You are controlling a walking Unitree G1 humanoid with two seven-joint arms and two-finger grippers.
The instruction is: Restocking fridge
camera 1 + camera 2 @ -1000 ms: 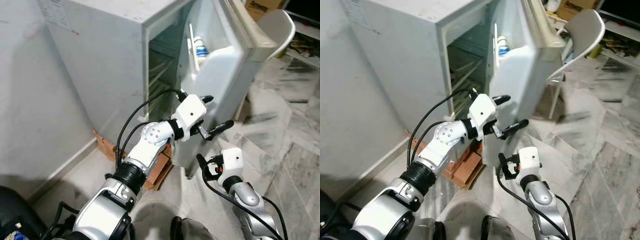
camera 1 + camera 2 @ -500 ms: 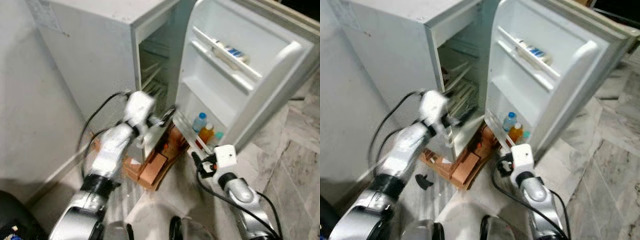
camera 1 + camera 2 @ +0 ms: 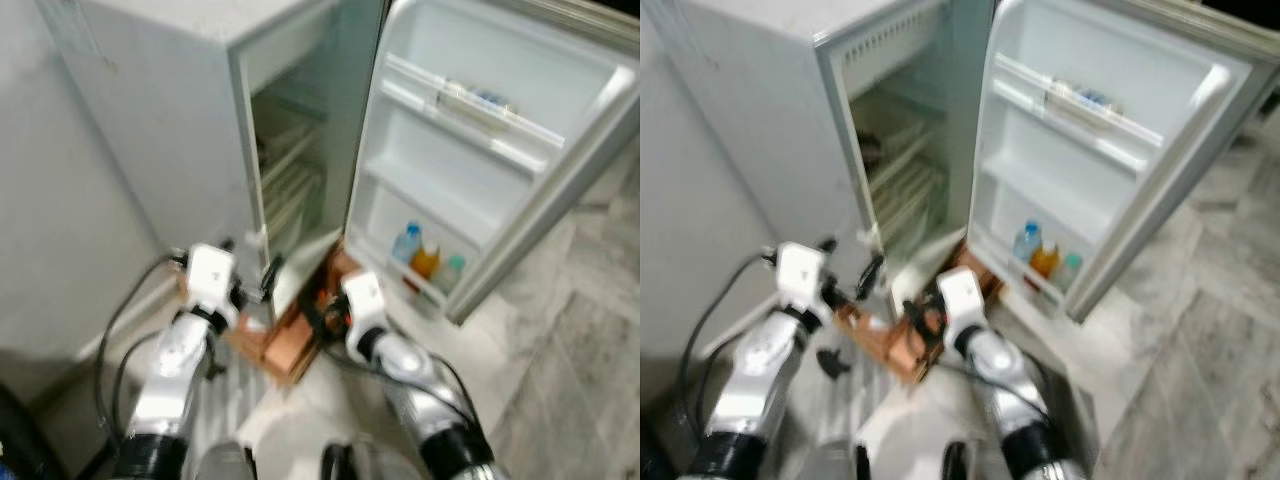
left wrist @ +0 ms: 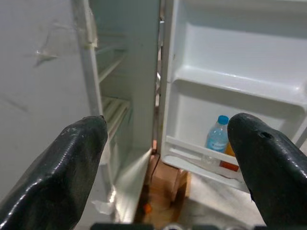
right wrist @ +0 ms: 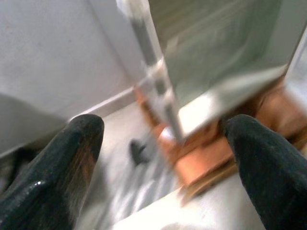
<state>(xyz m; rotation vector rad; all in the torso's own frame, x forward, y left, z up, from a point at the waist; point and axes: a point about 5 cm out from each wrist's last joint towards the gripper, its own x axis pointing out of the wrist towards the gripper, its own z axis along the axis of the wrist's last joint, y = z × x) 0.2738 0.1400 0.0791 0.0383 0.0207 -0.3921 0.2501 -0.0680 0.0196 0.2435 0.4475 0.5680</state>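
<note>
In the fridge door (image 3: 560, 170), three bottles (image 3: 427, 262); left gripper (image 4: 168, 158) and right gripper (image 5: 163, 153) both wide, empty.

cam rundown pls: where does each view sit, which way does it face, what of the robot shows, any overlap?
Left/right eye: head stereo pair, looking down at the open fridge; both arms, left end effector and right end effector held low.
Left wrist: along its open fingers toward the door shelf, clear bottle.
Right wrist: blurred, past its fingers toward the fridge base.
Shared: door bottles.

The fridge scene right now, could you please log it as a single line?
fridge door: wide open | door bottom shelf: bottles | left hand: open, empty, low before fridge | right hand: open, empty, near cardboard
</note>
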